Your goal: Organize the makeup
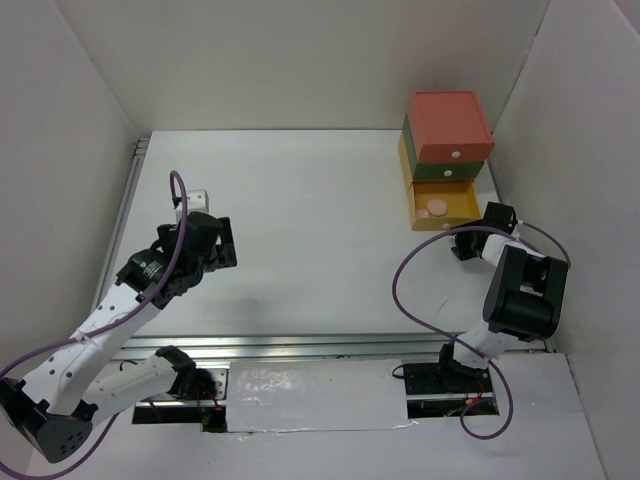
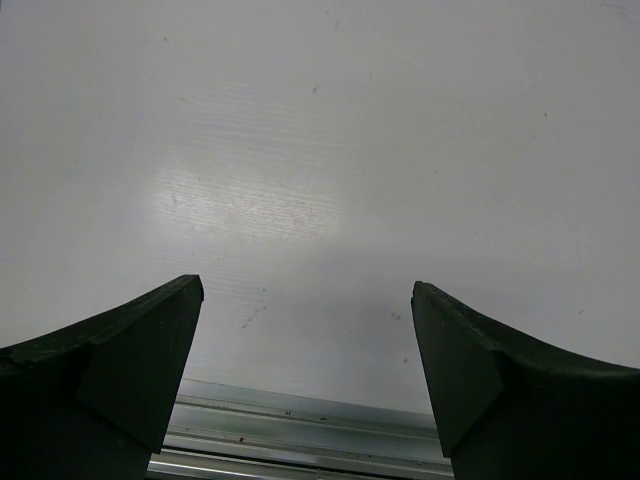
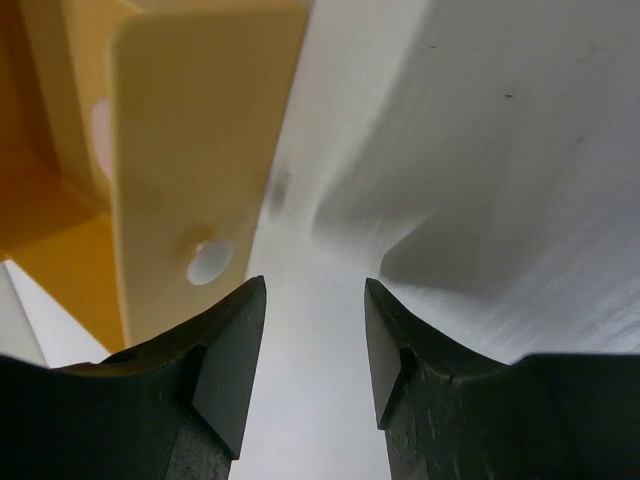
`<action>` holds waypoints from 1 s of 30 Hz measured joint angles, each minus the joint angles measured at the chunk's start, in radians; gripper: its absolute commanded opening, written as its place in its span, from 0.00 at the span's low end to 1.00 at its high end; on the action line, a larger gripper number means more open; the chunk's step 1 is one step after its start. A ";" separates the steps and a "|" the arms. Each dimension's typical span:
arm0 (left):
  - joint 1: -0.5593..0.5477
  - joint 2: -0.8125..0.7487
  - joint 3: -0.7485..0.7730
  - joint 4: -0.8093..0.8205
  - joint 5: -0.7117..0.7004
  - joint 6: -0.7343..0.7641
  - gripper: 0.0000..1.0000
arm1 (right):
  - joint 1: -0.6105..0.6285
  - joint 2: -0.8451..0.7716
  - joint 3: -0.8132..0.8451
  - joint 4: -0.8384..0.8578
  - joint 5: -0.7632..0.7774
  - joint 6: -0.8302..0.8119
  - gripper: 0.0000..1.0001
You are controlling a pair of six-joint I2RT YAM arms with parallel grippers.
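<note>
Two round pink and peach compacts (image 1: pixel 434 208) lie in the yellow bottom drawer (image 1: pixel 462 205), which is pulled out of the stacked box. No other makeup is in view. My right gripper (image 1: pixel 465 243) is open and empty just in front of that drawer. In the right wrist view (image 3: pixel 315 300) its jaws stand apart beside the yellow drawer front (image 3: pixel 200 150) and its white knob (image 3: pixel 210 262). My left gripper (image 1: pixel 222 245) hovers open and empty over the left side of the table; the left wrist view (image 2: pixel 308 290) shows only bare table between its fingers.
The drawer box stands at the back right against the wall, with a red top drawer (image 1: pixel 448 125) and a green middle drawer (image 1: pixel 445 170), both shut. White walls enclose the table. An aluminium rail (image 2: pixel 300 430) runs along the table edge.
</note>
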 measured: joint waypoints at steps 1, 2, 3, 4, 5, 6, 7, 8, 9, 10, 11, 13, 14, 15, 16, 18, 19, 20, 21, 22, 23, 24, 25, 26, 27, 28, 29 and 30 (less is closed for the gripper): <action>0.000 0.000 0.000 0.000 0.000 0.001 0.99 | 0.000 0.003 0.006 0.002 -0.004 0.005 0.52; 0.000 -0.001 0.000 0.000 0.000 0.001 0.99 | 0.001 0.006 0.018 0.003 -0.007 0.008 0.51; 0.000 -0.001 0.000 0.000 0.000 0.001 0.99 | 0.001 0.011 0.029 0.005 -0.011 0.012 0.51; 0.000 -0.002 0.000 0.000 0.000 0.001 1.00 | 0.001 0.021 0.045 0.008 -0.013 0.015 0.51; 0.000 -0.002 0.000 0.000 0.000 0.001 0.99 | 0.001 0.032 0.061 0.011 -0.017 0.019 0.51; 0.000 -0.002 0.000 0.000 -0.001 0.001 0.99 | 0.001 0.041 0.074 0.013 -0.018 0.022 0.51; 0.000 -0.002 0.000 0.000 -0.001 0.001 0.99 | 0.001 0.051 0.087 0.016 -0.019 0.025 0.51; 0.000 -0.002 0.000 0.000 -0.001 0.001 0.99 | 0.001 0.059 0.097 0.016 -0.020 0.027 0.51; 0.000 -0.002 0.000 0.000 -0.001 0.001 0.99 | 0.001 0.066 0.105 0.016 -0.021 0.030 0.52; 0.000 -0.002 0.000 0.000 -0.001 0.001 0.99 | 0.001 0.071 0.111 0.016 -0.023 0.031 0.52; 0.000 -0.002 0.000 0.000 -0.002 0.001 0.99 | 0.001 0.078 0.117 0.016 -0.025 0.034 0.51; 0.000 -0.002 0.000 0.000 -0.002 0.001 0.99 | 0.001 0.101 0.139 0.016 -0.029 0.037 0.51; 0.000 -0.002 0.000 0.000 -0.003 0.001 0.99 | 0.001 0.114 0.151 0.017 -0.034 0.038 0.51; 0.000 -0.002 0.000 0.000 -0.003 0.001 0.99 | 0.003 0.125 0.162 0.019 -0.038 0.039 0.52; 0.000 -0.002 0.000 0.000 -0.004 0.001 0.99 | 0.003 0.135 0.172 0.020 -0.042 0.040 0.52; 0.000 -0.002 0.000 0.000 -0.005 0.001 0.99 | 0.003 0.151 0.190 0.020 -0.047 0.041 0.52; 0.000 -0.001 0.000 0.000 -0.005 0.001 0.99 | 0.003 0.163 0.202 0.019 -0.051 0.042 0.52; 0.000 0.000 0.000 0.000 -0.005 0.001 0.99 | 0.004 0.175 0.216 0.018 -0.056 0.042 0.52; 0.000 0.001 0.000 0.000 -0.005 0.001 0.99 | 0.004 0.194 0.237 0.017 -0.063 0.042 0.52; 0.000 0.003 0.000 0.000 -0.005 0.001 0.99 | 0.005 0.211 0.258 0.017 -0.071 0.042 0.52; 0.000 0.006 0.000 0.000 -0.005 0.001 0.99 | 0.007 0.229 0.278 0.018 -0.075 0.044 0.52; 0.000 0.010 0.000 0.000 -0.006 0.001 0.99 | 0.010 0.245 0.298 0.016 -0.078 0.045 0.52; 0.000 0.012 0.000 0.000 -0.008 0.001 0.99 | 0.014 0.264 0.321 0.017 -0.082 0.048 0.52; 0.000 0.013 0.000 0.000 -0.009 0.001 0.99 | 0.018 0.281 0.342 0.018 -0.083 0.051 0.52; 0.000 0.014 0.000 -0.001 -0.011 0.001 0.99 | 0.022 0.297 0.360 0.019 -0.086 0.053 0.52; 0.000 0.014 0.000 -0.001 -0.013 0.001 0.99 | 0.026 0.311 0.378 0.020 -0.090 0.056 0.52; 0.000 0.014 0.000 -0.001 -0.015 0.001 0.99 | 0.031 0.327 0.396 0.022 -0.093 0.058 0.52; 0.000 0.014 0.000 -0.001 -0.016 0.001 0.99 | 0.035 0.346 0.417 0.024 -0.097 0.064 0.52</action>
